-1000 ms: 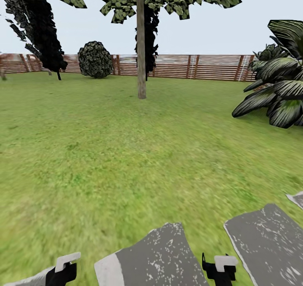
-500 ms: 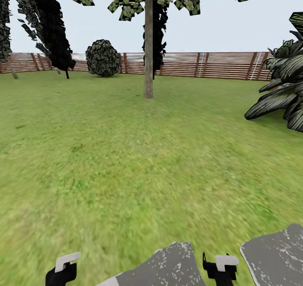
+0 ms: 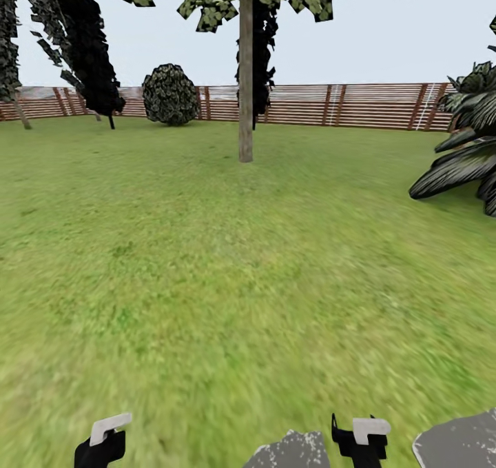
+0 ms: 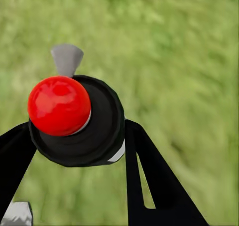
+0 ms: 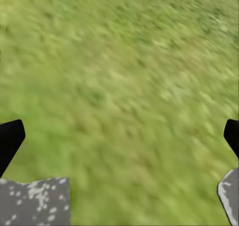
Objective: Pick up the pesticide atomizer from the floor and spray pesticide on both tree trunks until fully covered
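The left end effector (image 4: 74, 151) pinches the pesticide atomizer (image 4: 74, 118), a black body with a red round cap and a grey nozzle, its black fingers (image 4: 149, 176) pressed against either side above the grass floor (image 3: 207, 282). The right end effector (image 5: 119, 136) is spread wide, its two black fingertips at opposite edges of the right wrist view, nothing between them but grass. In the head view, a tree trunk (image 3: 245, 75) stands upper centre, well ahead on the lawn, before the brown slatted fence (image 3: 372, 106). A round bush (image 3: 170, 96) and a black conifer (image 3: 83, 41) sit at upper left. Grey stepping stones (image 3: 461, 444) lie at the bottom right.
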Robot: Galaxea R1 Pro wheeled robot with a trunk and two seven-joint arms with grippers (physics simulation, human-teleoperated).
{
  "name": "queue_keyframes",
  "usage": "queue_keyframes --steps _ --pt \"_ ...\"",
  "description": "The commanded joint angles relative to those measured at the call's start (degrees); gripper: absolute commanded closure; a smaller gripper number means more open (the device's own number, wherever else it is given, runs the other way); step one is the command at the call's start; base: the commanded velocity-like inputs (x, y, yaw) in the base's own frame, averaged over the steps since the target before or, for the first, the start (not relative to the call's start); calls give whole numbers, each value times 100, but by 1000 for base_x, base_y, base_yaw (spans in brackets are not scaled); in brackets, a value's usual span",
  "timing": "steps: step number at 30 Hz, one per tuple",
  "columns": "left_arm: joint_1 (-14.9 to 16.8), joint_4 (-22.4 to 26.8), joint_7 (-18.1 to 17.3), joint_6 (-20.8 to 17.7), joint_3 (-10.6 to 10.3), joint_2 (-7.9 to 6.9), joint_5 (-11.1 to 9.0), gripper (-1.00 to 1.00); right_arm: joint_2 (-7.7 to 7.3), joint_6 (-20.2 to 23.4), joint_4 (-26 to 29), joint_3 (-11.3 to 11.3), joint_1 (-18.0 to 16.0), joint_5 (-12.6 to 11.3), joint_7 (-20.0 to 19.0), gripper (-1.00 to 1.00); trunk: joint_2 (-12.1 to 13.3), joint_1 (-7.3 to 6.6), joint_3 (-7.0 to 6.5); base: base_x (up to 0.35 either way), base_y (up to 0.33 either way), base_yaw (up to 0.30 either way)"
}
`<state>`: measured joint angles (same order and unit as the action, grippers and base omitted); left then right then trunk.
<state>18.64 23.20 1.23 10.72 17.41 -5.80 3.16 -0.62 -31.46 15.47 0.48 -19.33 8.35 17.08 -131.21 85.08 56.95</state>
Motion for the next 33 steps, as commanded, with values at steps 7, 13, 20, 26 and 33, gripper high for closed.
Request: queue_keyframes --steps 7,13,20,26,33 --pt "1 1 0 0 3 0 -3 100 0 0 -5 4 0 13 -7 -100 0 0 35 335 0 81" --pt "-1 1 0 0 1 0 0 100 -24 0 -16 13 0 32 -27 -100 0 0 38 335 0 7" --pt "0 1 0 0 0 1 0 100 -35 0 -17 14 0 35 -30 -100 0 0 38 335 0 1" --pt "2 1 0 0 -1 0 0 100 -51 0 -18 20 0 37 -30 -100 0 0 38 335 0 0" --pt "0 1 0 0 -1 1 0 100 -53 0 -17 22 0 42 -30 -100 0 0 38 335 0 0"
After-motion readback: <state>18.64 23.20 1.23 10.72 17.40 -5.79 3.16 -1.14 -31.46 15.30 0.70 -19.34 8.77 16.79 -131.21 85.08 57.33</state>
